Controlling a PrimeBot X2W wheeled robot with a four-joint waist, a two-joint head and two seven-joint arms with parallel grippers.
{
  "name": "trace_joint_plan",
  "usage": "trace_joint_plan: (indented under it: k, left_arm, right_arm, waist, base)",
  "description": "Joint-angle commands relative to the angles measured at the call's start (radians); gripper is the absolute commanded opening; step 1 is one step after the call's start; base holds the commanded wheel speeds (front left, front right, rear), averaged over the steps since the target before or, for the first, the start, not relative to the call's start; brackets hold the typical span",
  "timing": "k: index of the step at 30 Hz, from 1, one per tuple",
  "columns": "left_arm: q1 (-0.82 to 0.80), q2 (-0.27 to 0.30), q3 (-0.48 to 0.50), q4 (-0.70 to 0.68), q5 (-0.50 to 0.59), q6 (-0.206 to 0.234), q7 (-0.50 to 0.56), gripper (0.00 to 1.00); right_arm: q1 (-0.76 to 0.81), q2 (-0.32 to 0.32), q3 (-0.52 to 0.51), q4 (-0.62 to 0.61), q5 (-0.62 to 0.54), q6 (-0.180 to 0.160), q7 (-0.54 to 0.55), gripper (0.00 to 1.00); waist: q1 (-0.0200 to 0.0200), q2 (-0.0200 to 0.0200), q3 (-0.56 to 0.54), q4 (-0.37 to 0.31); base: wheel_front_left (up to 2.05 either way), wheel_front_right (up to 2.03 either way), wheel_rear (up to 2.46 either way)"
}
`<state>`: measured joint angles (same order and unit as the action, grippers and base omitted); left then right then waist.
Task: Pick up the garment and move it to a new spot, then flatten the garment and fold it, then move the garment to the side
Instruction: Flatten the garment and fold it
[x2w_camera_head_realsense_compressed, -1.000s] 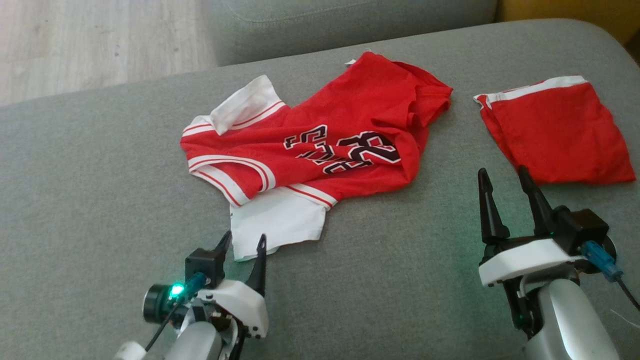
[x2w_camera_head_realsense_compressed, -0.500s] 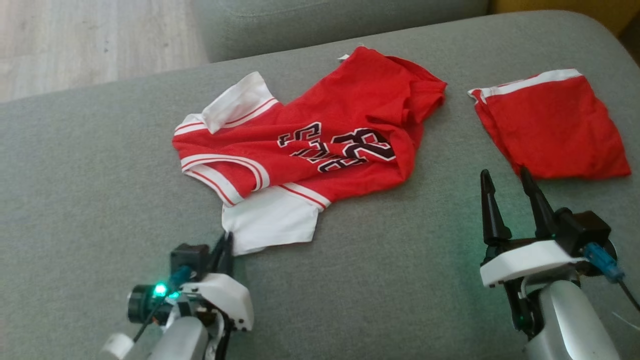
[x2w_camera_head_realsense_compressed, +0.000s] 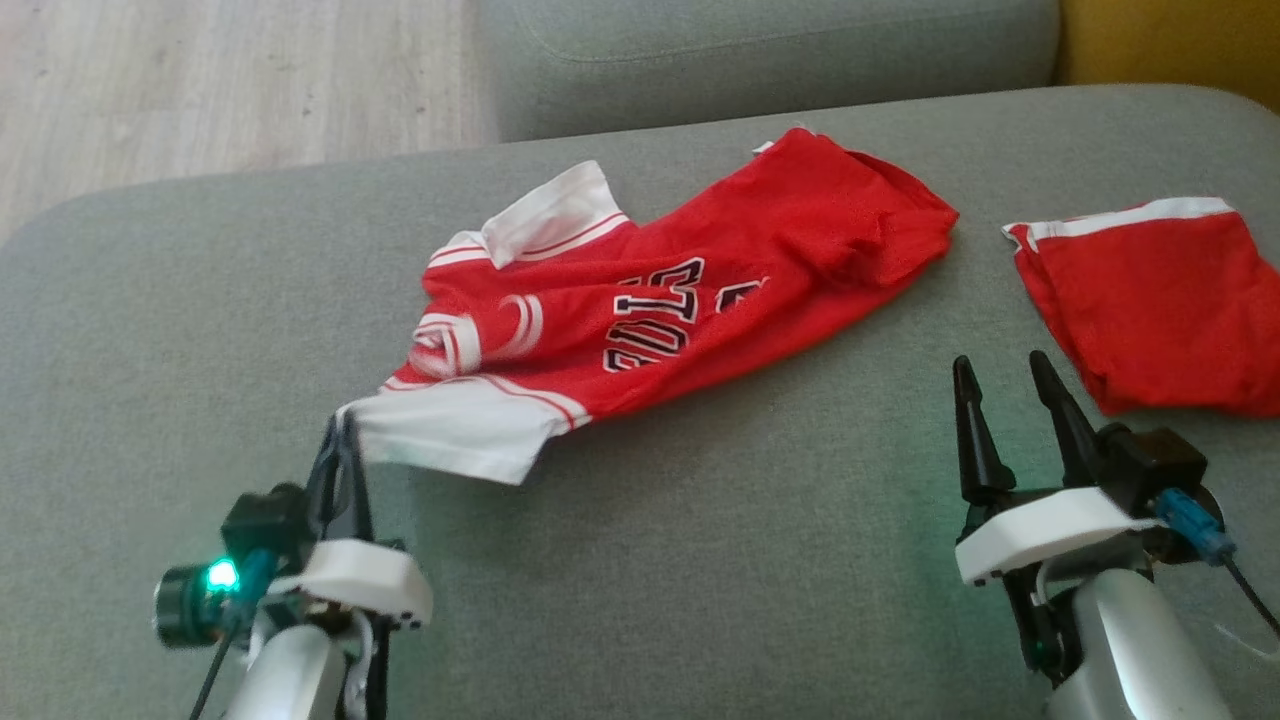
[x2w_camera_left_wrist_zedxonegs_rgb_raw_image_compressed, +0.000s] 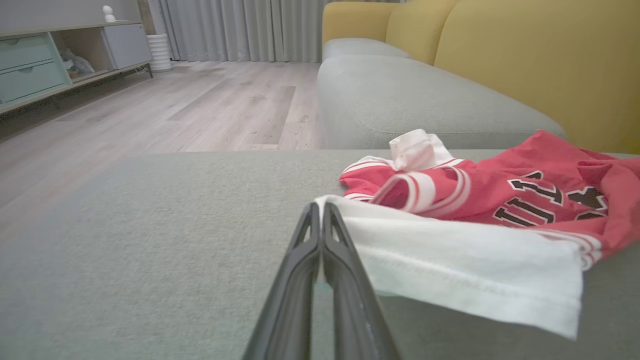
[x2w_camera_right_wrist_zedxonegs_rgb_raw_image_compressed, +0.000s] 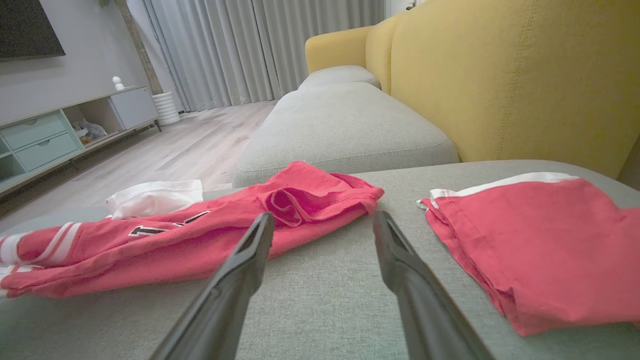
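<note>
Red rumpled jersey (x2w_camera_head_realsense_compressed: 700, 290), its white sleeve (x2w_camera_head_realsense_compressed: 450, 435) in left gripper (x2w_camera_head_realsense_compressed: 338, 428)

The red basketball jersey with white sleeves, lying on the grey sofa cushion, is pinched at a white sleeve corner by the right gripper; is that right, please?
Not quite: the left gripper pinches the white sleeve corner of the red basketball jersey, as the left wrist view shows. The right gripper is open.

Folded red shorts (x2w_camera_head_realsense_compressed: 1150, 300) — on grey sofa cushion (x2w_camera_head_realsense_compressed: 700, 560), yellow backrest (x2w_camera_right_wrist_zedxonegs_rgb_raw_image_compressed: 500, 75), wood floor (x2w_camera_head_realsense_compressed: 200, 80)
</note>
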<state>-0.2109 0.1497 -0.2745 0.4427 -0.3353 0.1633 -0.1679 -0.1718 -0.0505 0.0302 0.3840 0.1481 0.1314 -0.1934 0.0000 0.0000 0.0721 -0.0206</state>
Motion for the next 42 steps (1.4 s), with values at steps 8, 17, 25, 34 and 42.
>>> trace_joint_plan:
  k: [8,17,25,34,42]
  left_arm:
    - [0.028,0.038,0.020,-0.023,-0.011,0.007,0.038,1.00]
    - [0.008,0.026,-0.010,-0.026,-0.001,0.004,0.039,1.00]
    - [-0.021,0.010,-0.020,-0.070,0.008,0.006,-0.032,1.00]
    - [-0.067,-0.012,-0.057,-0.083,0.020,-0.008,-0.048,1.00]
    - [-0.118,-0.042,-0.099,-0.053,0.024,-0.025,-0.053,1.00]
  right_arm:
    - [-0.010,0.000,0.032,-0.020,-0.012,-0.001,0.019,1.00]
    - [-0.025,0.000,0.021,-0.023,-0.033,-0.001,0.030,1.00]
    - [-0.065,0.000,0.013,-0.043,-0.064,-0.001,0.052,1.00]
    - [-0.216,0.000,-0.010,0.021,0.001,-0.001,0.112,1.00]
    - [-0.409,0.000,-0.040,0.243,0.097,-0.001,0.184,1.00]
  waist:
    - [0.0000,0.0000,-0.005,0.012]
    - [0.0000,0.0000,0.013,0.021]
    - [0.0000,0.0000,0.049,0.049]
    - [0.0000,0.0000,0.124,0.102]
    - [0.0000,0.0000,0.191,0.162]
  base:
    - [0.00,0.00,0.00]
    - [0.00,0.00,0.00]
    - [0.00,0.00,0.00]
    - [0.00,0.00,0.00]
    - [0.00,0.00,0.00]
